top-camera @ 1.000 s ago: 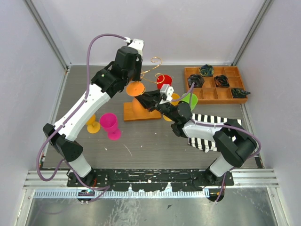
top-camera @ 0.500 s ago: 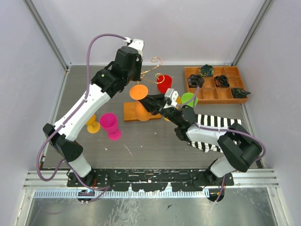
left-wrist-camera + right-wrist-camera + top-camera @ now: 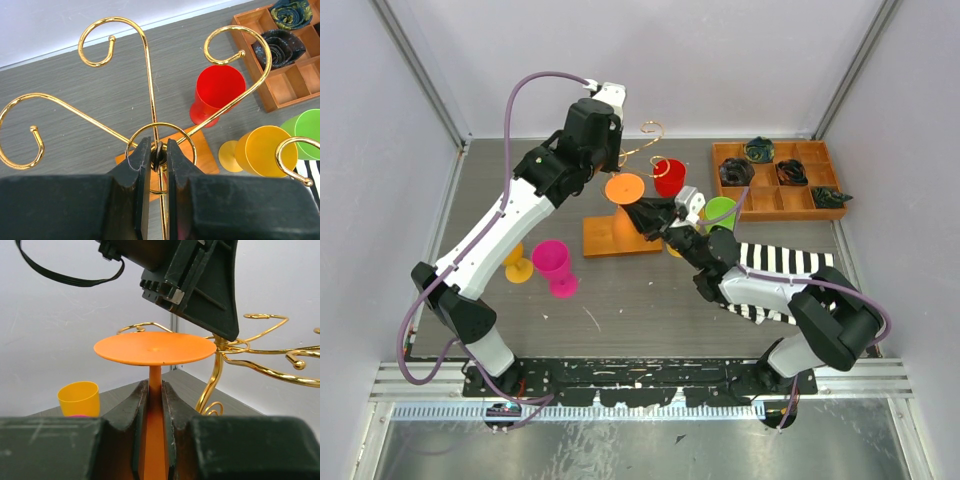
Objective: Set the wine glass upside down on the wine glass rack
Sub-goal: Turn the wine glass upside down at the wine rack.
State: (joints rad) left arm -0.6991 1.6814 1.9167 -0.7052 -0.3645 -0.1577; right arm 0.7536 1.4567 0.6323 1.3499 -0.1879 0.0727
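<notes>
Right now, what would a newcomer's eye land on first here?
The orange wine glass stands out at the centre of the top view, upside down with its foot disc up and its stem clamped by the right fingers. Right beside it, the left fingers pinch the hub of the gold wire rack.

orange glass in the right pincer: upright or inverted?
Inverted. The orange wine glass has its flat foot on top, and the stem runs down between the fingers of the right pincer.
</notes>
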